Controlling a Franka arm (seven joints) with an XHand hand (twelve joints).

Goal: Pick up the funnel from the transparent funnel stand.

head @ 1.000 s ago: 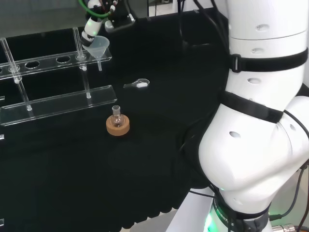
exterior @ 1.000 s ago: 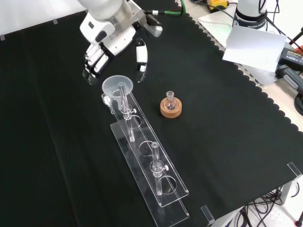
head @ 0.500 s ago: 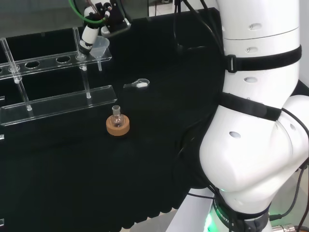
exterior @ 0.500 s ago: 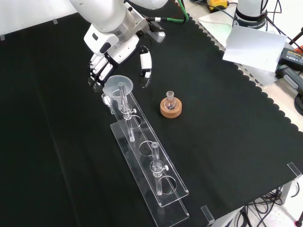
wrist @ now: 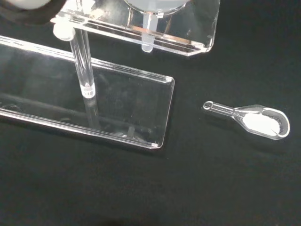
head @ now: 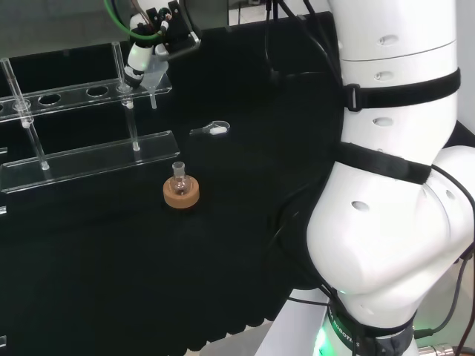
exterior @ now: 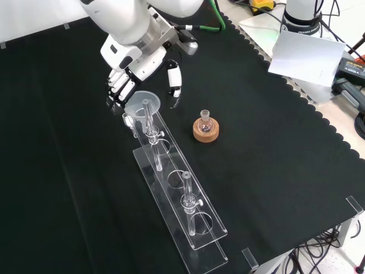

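My hand (exterior: 137,60), fingers (exterior: 117,85) spread and empty, brackets the clear conical plastic funnel (exterior: 142,104) seated in the transparent acrylic funnel stand (exterior: 188,214); I should close evenly beneath its rim, then lift vertically.

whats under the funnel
The funnel sits in the end hole of the stand. Its stem pokes through below, over the stand's clear base plate, as the wrist view shows. The hand covers part of its rim.
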